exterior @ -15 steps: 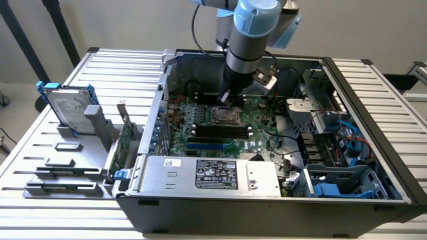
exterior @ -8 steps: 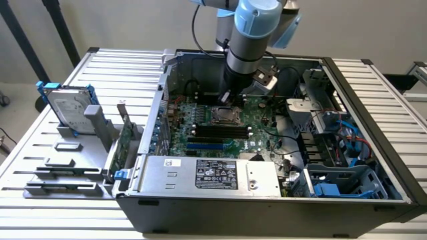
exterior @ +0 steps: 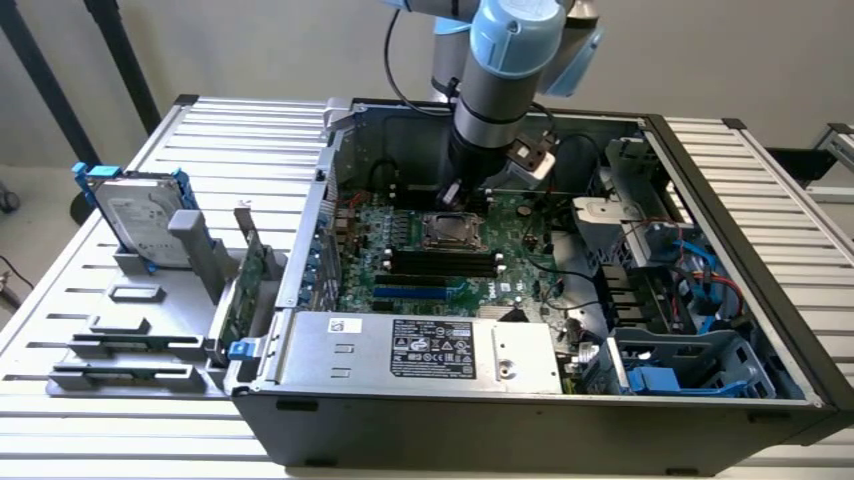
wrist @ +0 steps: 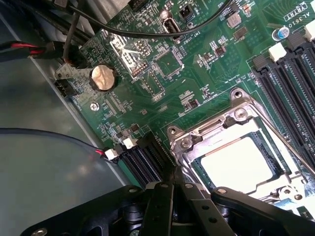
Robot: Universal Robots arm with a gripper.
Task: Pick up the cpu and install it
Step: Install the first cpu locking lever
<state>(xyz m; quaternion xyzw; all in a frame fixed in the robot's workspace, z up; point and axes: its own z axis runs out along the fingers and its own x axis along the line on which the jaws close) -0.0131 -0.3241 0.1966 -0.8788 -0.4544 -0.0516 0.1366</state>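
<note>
The arm (exterior: pixel 491 85) is a silver-grey tube with pale blue rounded joint caps and a dark lower wrist section. A black cable loops beside it. The tool (wrist: pixel 173 204) is matte black, its linkage bars fastened with small round screws.

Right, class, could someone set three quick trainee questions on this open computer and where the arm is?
1. True or false: the hard drive with blue brackets lies inside the computer case.
2. The hand is: A) low over the motherboard, beside the socket frame; B) at the hard drive; C) above the slatted table.
3. Fill in: the pale square inside the socket frame looks like the ___.

Key
1. False: it stands upright in a grey holder outside the case, on the exterior view's left.
2. A.
3. cpu.
</note>
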